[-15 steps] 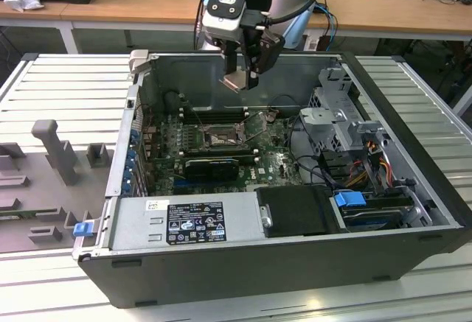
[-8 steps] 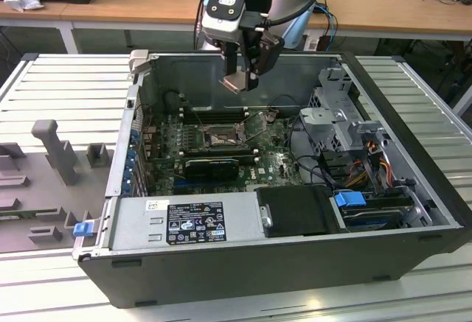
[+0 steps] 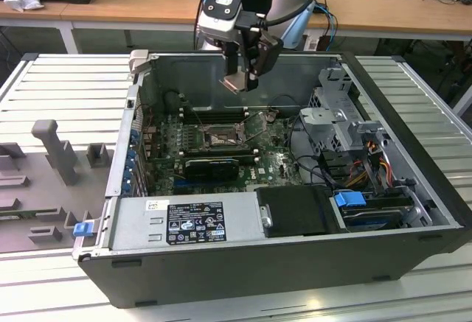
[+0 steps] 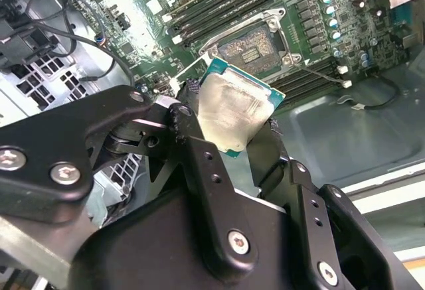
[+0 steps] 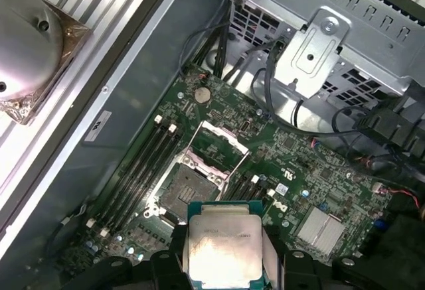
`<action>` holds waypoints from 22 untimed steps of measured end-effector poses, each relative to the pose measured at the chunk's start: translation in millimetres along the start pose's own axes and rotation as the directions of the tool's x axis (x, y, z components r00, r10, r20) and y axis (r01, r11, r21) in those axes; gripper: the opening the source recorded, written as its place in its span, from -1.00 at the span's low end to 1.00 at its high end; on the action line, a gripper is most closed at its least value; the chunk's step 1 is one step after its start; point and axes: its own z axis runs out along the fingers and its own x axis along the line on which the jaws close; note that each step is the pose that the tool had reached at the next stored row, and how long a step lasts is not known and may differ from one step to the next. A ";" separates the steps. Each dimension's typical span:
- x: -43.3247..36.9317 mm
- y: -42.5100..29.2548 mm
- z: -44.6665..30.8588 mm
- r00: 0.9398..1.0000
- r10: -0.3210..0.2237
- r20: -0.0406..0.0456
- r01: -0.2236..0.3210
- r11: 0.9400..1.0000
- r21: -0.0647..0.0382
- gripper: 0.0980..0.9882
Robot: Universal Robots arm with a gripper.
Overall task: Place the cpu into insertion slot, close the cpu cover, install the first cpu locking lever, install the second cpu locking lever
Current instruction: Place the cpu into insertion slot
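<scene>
My gripper (image 3: pixel 240 80) is shut on the cpu (image 3: pixel 237 83) and hangs in the air over the open computer case. In both wrist views the cpu (image 4: pixel 234 112) (image 5: pixel 224 249) shows as a silvery square chip with a green edge, pinched between the black fingers (image 4: pixel 188 124). Below it on the green board lies the insertion slot (image 5: pixel 188 189) (image 4: pixel 250 46) (image 3: pixel 221 139), with nothing in it. The cpu cover (image 5: pixel 218 146) stands swung up beside the slot. The cpu is well above the slot and touches nothing else.
Long black memory slots (image 5: pixel 136 170) flank the slot. A black card (image 3: pixel 212 166) lies in front of it, a power supply (image 3: pixel 193 220) nearer still. A metal drive cage (image 3: pixel 341 119) with cables fills the exterior view's right. A grey fixture (image 3: pixel 55 149) stands on the exterior view's left.
</scene>
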 end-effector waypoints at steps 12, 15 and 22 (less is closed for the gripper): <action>0.0 0.0 0.3 0.996 0.089 0.007 -0.089 0.996 -0.001 -0.03; 0.0 0.0 0.5 0.993 0.115 0.009 -0.114 0.993 -0.002 -0.03; 0.0 -0.1 0.7 0.987 0.157 0.012 -0.157 0.988 -0.003 -0.03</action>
